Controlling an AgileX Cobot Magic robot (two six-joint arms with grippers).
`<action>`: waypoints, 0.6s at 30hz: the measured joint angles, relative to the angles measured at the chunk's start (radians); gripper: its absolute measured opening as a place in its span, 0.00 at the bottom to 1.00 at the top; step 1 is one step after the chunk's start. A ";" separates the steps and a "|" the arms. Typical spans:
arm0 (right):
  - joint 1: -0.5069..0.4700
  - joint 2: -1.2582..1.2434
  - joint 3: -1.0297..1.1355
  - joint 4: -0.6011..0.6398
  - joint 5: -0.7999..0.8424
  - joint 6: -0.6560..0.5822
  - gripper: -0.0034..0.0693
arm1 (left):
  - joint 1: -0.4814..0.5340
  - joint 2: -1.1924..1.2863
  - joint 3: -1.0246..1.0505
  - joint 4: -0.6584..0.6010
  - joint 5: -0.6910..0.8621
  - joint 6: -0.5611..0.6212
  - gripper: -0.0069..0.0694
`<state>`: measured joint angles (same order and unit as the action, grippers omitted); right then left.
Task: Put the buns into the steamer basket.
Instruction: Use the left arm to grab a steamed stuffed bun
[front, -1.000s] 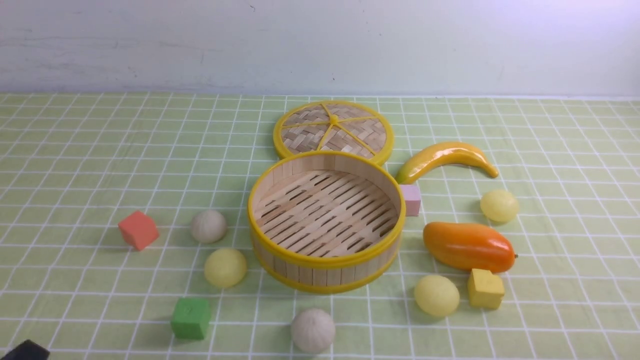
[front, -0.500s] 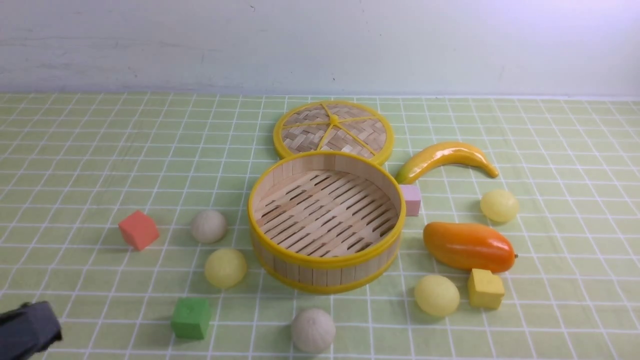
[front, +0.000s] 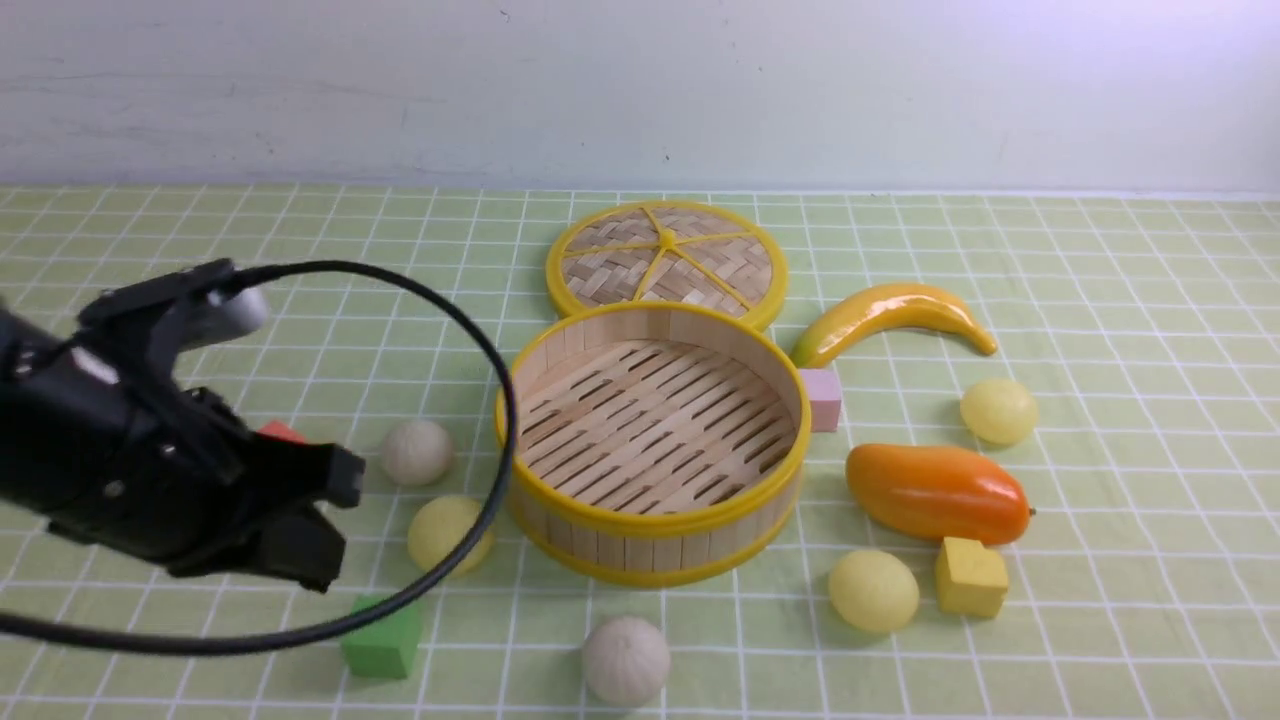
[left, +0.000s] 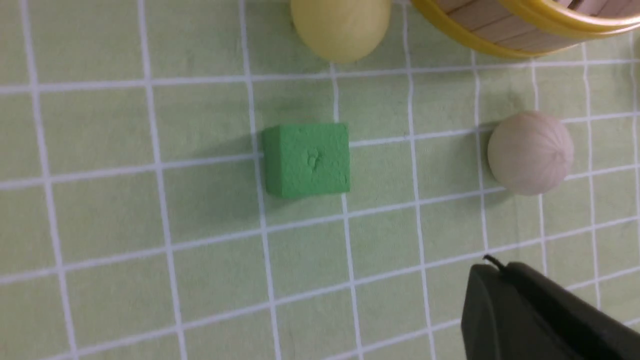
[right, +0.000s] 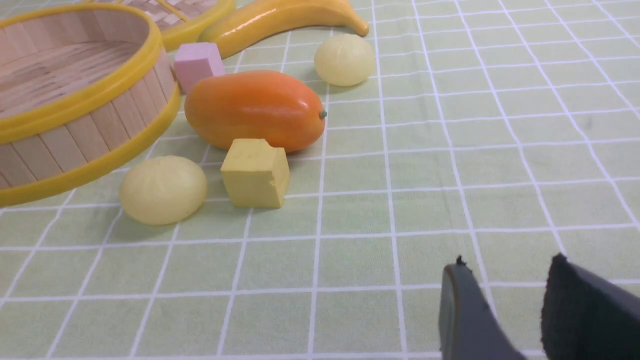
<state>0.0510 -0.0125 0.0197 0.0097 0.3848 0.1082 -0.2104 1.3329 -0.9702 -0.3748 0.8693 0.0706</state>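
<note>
The green cube (left: 306, 160) bears a faint mark, perhaps a digit.

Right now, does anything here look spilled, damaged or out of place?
Nothing stands out. The steamer basket sits upright and empty, its lid flat behind it, and all five buns lie whole on the cloth around it.
</note>
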 joint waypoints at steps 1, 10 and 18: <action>0.000 0.000 0.000 0.000 0.000 0.000 0.38 | -0.010 0.006 -0.010 0.005 -0.001 0.000 0.07; 0.000 0.000 0.000 0.000 0.000 0.000 0.38 | -0.031 0.292 -0.309 0.259 -0.028 -0.115 0.07; 0.000 0.000 0.000 0.000 0.000 0.000 0.38 | -0.026 0.508 -0.486 0.278 -0.033 -0.071 0.26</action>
<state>0.0510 -0.0125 0.0197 0.0097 0.3848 0.1082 -0.2365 1.8406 -1.4564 -0.0970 0.8364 0.0000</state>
